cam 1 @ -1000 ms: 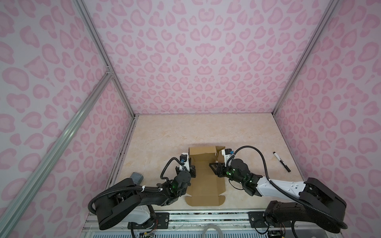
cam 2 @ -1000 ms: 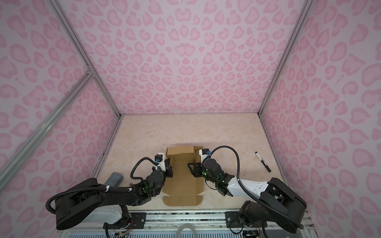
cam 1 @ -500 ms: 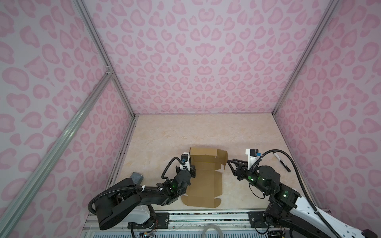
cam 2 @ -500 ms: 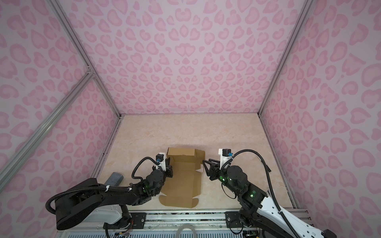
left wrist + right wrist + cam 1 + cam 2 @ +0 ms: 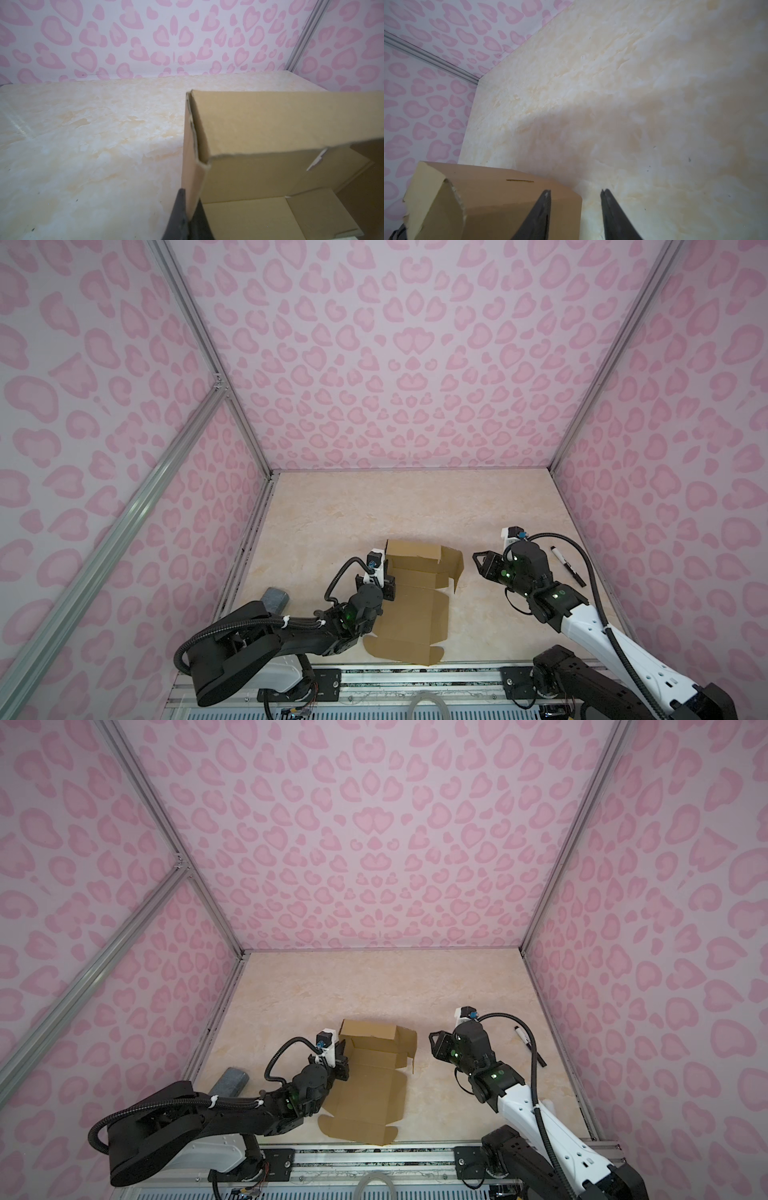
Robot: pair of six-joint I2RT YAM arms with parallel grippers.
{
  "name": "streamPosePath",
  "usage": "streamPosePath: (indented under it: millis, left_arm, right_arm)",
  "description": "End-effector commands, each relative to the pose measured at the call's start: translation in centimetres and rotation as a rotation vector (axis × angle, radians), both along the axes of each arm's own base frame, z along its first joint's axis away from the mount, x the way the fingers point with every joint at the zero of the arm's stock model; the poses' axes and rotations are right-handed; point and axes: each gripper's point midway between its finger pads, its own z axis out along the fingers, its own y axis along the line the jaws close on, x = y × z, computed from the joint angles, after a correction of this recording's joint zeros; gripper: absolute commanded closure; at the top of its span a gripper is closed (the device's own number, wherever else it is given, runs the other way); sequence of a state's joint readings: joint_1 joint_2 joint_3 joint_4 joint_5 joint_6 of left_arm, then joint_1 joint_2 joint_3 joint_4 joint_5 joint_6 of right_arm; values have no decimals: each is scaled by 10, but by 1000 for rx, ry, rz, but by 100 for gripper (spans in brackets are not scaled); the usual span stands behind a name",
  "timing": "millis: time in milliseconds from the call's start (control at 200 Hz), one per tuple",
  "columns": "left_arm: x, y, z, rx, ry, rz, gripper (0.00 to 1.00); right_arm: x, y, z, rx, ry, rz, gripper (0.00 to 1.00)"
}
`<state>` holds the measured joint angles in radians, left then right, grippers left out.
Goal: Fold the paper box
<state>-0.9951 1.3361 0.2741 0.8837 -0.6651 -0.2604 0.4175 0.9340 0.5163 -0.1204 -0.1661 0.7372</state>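
The left gripper (image 5: 388,581) is clamped on the upright left side wall of the paper box (image 5: 415,605), a plain brown corrugated cardboard carton, half formed. In the left wrist view its dark fingertips (image 5: 180,199) pinch that wall's edge. From this gripper the box's back wall stands just ahead, and the flat lid panel runs back alongside the arm over the beige marbled tabletop (image 5: 415,506).

The right gripper (image 5: 478,566) has its jaws parted and holds nothing. The box's raised right flap is just past its fingertips (image 5: 545,199), with a small gap in both top views.

A black marker pen (image 5: 567,570) with a white barrel lies behind that gripper's wrist; any print is too small to read. A grey felt block (image 5: 274,599) sits beside the left arm, well behind its gripper.
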Motion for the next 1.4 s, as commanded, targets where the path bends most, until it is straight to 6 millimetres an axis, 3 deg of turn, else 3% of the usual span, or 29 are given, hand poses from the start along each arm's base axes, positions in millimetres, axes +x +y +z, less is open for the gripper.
streamPosePath:
  millis: [0,180,760,1050,1245,1395]
  left_arm:
    - [1,-1,13,-42,-22,5,96]
    - [0,-1,18,-81,-16,0,96]
    - [-2,2,27,-126,-19,8,96]
    - [4,15,30,-93,-9,97,96]
    - [5,25,44,-126,-15,147,96]
    - [4,29,62,-180,-29,157,96]
  right_arm:
    - [9,20,-2,75,5,59,57]
    - [7,37,-26,137,58,109,57]
    - [-8,74,-26,150,29,214,56]
    - [-16,43,-30,5,48,142,57]
    - [-40,35,-23,80,-1,154,56]
    - [-64,46,1,218,-167,227,53]
